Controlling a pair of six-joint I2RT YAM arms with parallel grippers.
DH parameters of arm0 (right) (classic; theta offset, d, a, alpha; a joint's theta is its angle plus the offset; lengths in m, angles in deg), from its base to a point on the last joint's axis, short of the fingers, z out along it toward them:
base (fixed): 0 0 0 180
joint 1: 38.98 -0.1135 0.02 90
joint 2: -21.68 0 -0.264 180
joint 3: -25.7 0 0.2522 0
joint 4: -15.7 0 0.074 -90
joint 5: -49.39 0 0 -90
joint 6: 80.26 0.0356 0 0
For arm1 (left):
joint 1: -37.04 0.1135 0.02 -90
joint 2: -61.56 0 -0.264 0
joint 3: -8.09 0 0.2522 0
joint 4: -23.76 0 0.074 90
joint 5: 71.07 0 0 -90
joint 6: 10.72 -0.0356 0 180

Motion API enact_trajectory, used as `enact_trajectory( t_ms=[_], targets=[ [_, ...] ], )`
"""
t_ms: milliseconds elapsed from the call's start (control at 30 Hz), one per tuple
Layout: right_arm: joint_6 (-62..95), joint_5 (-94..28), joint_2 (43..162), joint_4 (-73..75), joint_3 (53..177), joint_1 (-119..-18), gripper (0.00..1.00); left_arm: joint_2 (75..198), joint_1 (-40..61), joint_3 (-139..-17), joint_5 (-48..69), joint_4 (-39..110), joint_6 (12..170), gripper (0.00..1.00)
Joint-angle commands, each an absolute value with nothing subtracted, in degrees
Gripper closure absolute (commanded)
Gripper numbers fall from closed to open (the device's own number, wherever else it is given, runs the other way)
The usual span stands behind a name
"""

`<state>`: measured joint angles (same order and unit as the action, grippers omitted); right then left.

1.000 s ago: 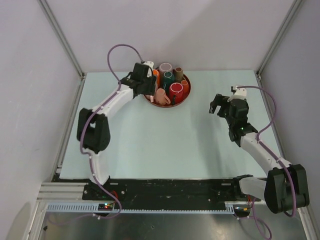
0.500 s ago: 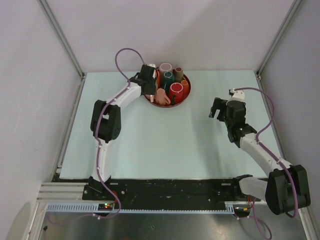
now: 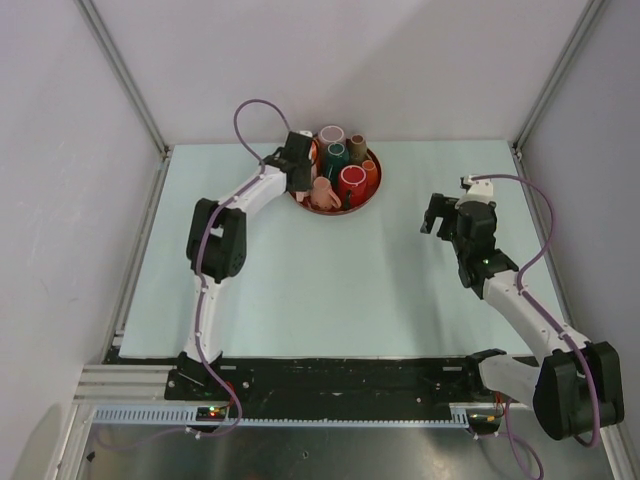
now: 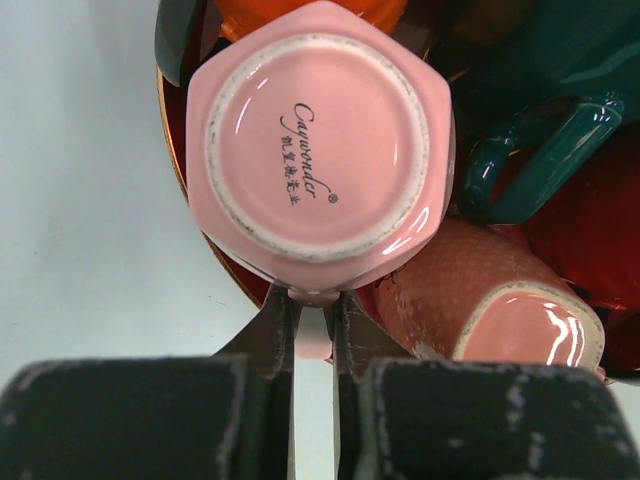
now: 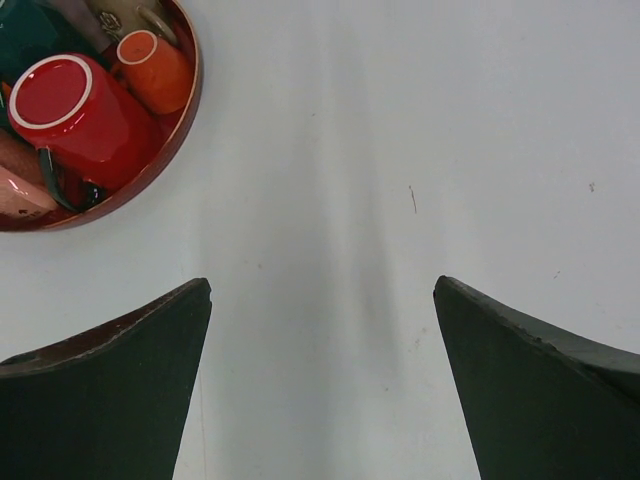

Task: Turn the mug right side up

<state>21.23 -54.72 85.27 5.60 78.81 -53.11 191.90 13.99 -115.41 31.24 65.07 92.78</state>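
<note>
Left fingers [image 4: 268, 335] pinch pink mug [image 4: 320, 140] handle; right fingers [image 5: 100, 400] spread, empty, above pale table [image 5: 350, 200].

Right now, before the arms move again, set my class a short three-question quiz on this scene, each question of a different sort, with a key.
1. True or false: the left wrist view shows the open mouth of the pink six-sided ceramic mug.
2. The right claw is: A shut on a mug; B open above the pale table; C shut and empty.
3. Which claw is closed on that pink mug?
Key: 1 false, its stamped base shows. 2 B. 3 the left claw.
</note>
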Motion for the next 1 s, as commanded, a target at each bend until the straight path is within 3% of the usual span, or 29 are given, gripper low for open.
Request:
enact_trajectory(
  t_ms=[0,433,767,967],
  targets=[
    [20.0,-53.3,83.4,8.3,81.5,-53.2,0.01,190.4,16.1,-116.1,30.9,68.1,95.2,0.99],
    [30.3,-24.8,91.8,6.3,96.8,-57.8,0.00,171.0,22.8,-117.1,12.1,71.2,92.9,1.00],
    [53.5,-12.3,105.7,30.5,106.2,-61.9,0.01,161.1,22.5,-118.1,-19.4,72.5,99.5,1.00],
    [61.1,-9.6,111.3,38.9,109.5,-62.7,0.01,160.4,21.2,-119.0,-26.4,72.5,103.1,1.00]
  ],
)
